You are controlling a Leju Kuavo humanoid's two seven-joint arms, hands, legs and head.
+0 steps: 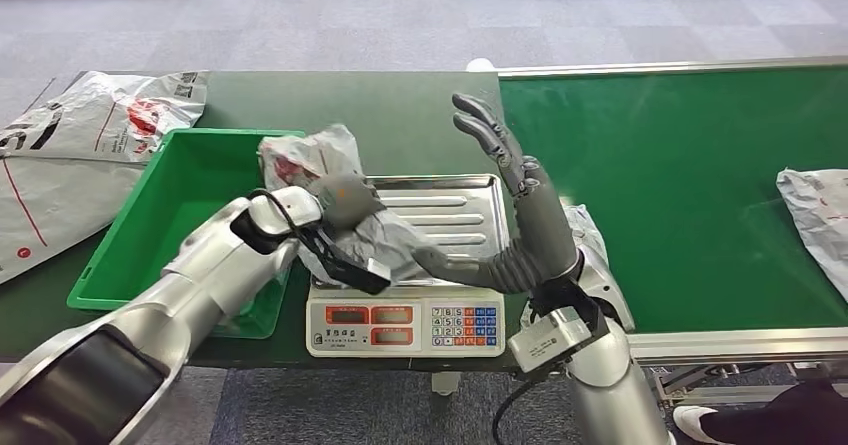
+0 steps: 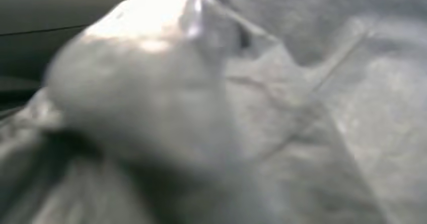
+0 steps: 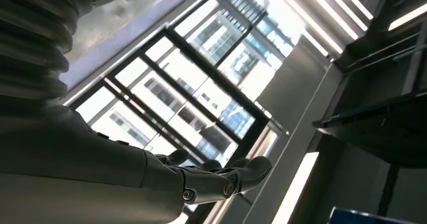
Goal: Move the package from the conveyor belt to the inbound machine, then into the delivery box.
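A crumpled grey plastic package (image 1: 318, 170) with red print lies across the left part of the weighing scale's steel tray (image 1: 450, 210) and leans over toward the green box (image 1: 190, 190). My left hand (image 1: 345, 227) grips the package from the front; in the left wrist view the grey film of the package (image 2: 302, 108) is pressed close and blurred. My right hand (image 1: 505, 190) is raised above the tray's right side, fingers spread and pointing up, holding nothing; the right wrist view looks up past that right hand (image 3: 211, 178) at windows in the wall.
The scale's keypad front (image 1: 405, 325) faces me. The green conveyor belt (image 1: 680, 185) runs on the right, with another grey package (image 1: 820, 220) at its right edge. Flat grey mail bags (image 1: 80, 145) lie left of the green box.
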